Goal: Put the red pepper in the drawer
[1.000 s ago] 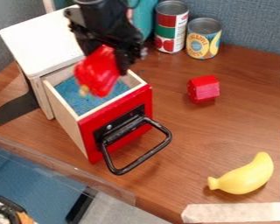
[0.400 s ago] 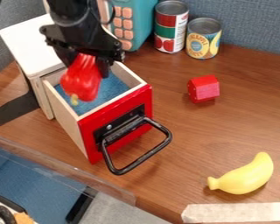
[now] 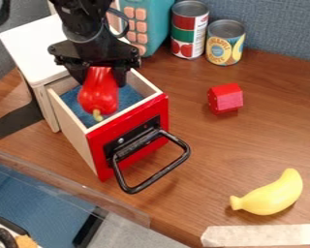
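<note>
We recorded the black two-finger claw [image 3: 98,75] grasping the glossy red pepper [image 3: 99,96], stem down, over the open red-fronted wooden drawer [image 3: 100,157]. We saw blue lining [image 3: 128,96] between pepper and both side walls; the curved yellow banana [image 3: 269,196] lay well apart on the brown wooden surface [image 3: 268,131].

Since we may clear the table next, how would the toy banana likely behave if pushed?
The toy banana is probably stiff, light plastic, given its smooth, even surface. Its curve would likely make it pivot rather than roll.
</note>
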